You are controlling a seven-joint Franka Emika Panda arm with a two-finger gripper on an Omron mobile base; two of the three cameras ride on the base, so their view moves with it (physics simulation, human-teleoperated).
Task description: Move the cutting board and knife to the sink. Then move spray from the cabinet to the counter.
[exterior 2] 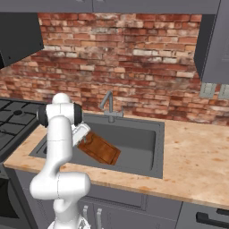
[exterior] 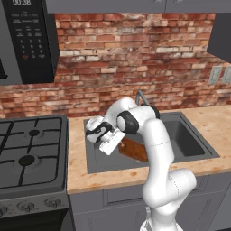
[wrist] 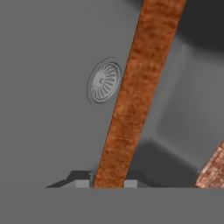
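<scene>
Stretching beneath and to either side of the tool, one beige worktop [exterior 2: 197, 152] carries one dark grey sink [exterior 2: 143, 143]. Behind the tool, at the basin's back rim, stands a single faucet [exterior 2: 108, 106]. Inside the basin lies one cutting board [exterior 2: 100, 150], tilted, its near end rising to the tool [wrist: 108, 183]. The hand view shows the board's edge running up between the two fingertips [wrist: 78, 181], so the tool is grasping it. One round drain [wrist: 104, 81] sits ahead of the tool, beside the board.
</scene>
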